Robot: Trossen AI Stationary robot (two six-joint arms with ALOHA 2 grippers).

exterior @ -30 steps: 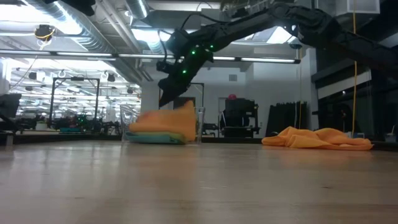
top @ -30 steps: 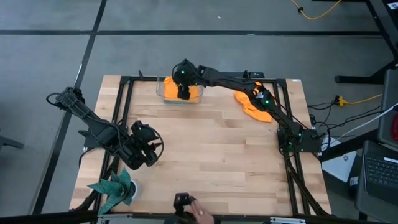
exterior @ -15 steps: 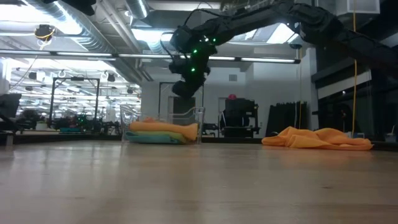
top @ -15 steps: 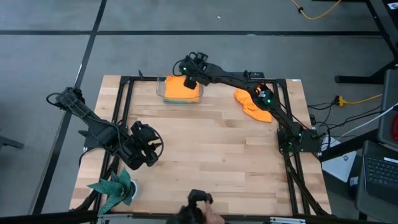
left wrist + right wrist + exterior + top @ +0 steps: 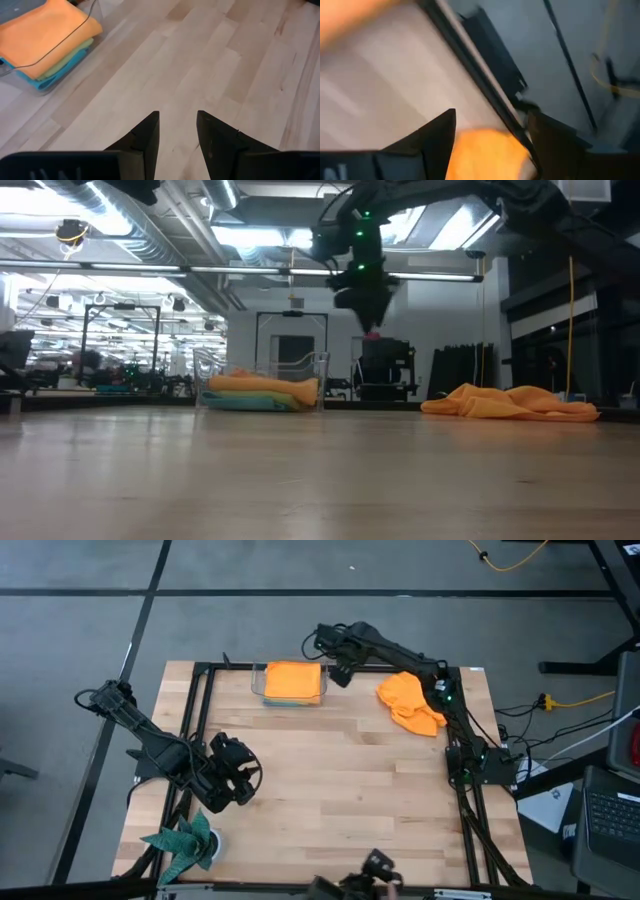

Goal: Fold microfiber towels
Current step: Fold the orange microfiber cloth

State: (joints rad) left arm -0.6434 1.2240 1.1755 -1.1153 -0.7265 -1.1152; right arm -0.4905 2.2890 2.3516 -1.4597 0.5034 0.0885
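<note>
Orange plush fills the top of a clear plastic bin at the far edge of the pale wooden table: a folded bright orange microfiber towel lies flat there as the uppermost layer of a stack. The left wrist view shows what sits beneath it, a folded lime-green microfiber towel and, at the bottom, a folded turquoise-blue microfiber towel, all three squared up inside the bin.

The second bright orange microfiber towel is unfolded, lying in a crumpled heap on the table's far right part, well apart from the bin; in the low view it spreads as a low rumpled mound.

The right gripper hangs in the air between the bin and the crumpled towel, just beside the bin's right end and high above the tabletop in the low view. Its two dark fingers stand spread apart with nothing between them, as the right wrist view shows, with orange cloth below them.

The left gripper waits over the near left part of the table, its fingers parted by a narrow gap and empty, pointing across bare wood towards the bin.

A dark teal-green potted plant stands at the near left corner. At the near edge a person's hand shows beside a small dark object.
</note>
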